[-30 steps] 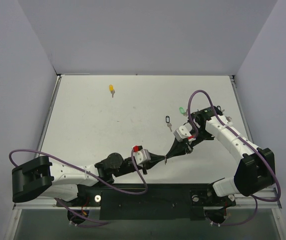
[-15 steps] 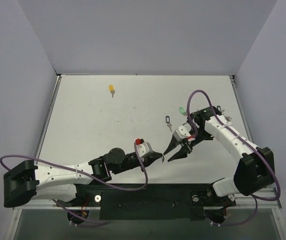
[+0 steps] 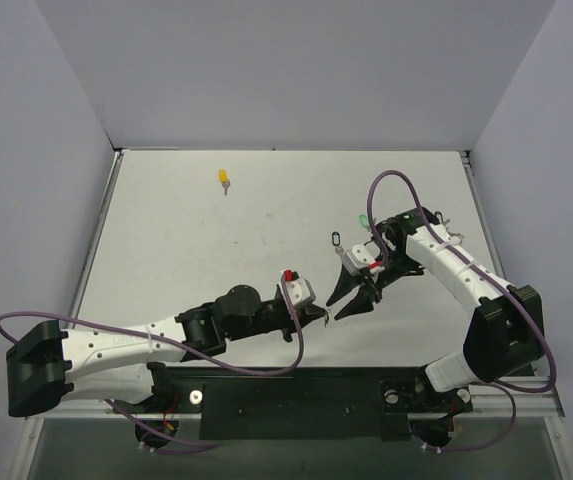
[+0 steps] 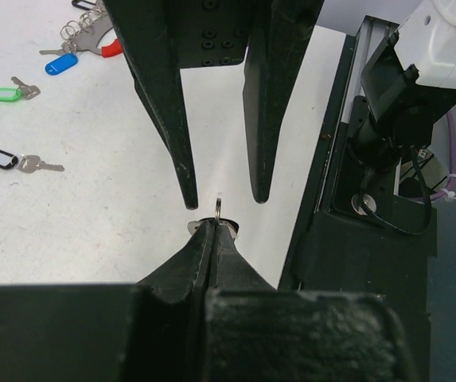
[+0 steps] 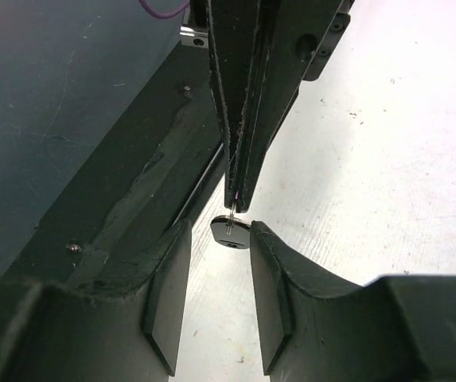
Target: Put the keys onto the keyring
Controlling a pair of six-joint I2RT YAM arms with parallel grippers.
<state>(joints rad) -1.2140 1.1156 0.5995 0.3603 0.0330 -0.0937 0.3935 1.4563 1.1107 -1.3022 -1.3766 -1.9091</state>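
My left gripper [image 3: 323, 318] is shut on a small key [image 5: 233, 232]. The key's dark oval head and a thin wire ring [image 4: 219, 208] stick out past the tips. My right gripper [image 5: 220, 239] is open, with one finger [image 4: 168, 119] on each side of that key and neither touching it. The red keyring [image 4: 110, 48] with its silver pieces lies far back on the table beside a blue-headed key [image 4: 60, 64]. A green-headed key [image 3: 363, 221] lies near the right arm's wrist. A yellow-headed key [image 3: 224, 179] lies at the far left.
A key on a black-outlined tag [image 3: 337, 240] lies just beyond the two grippers. The black base rail [image 3: 296, 395] runs along the near edge right behind them. Grey walls close in the table on three sides.
My right gripper has opened and let go at the point where both grippers met. The left gripper has turned, still shut on the key.
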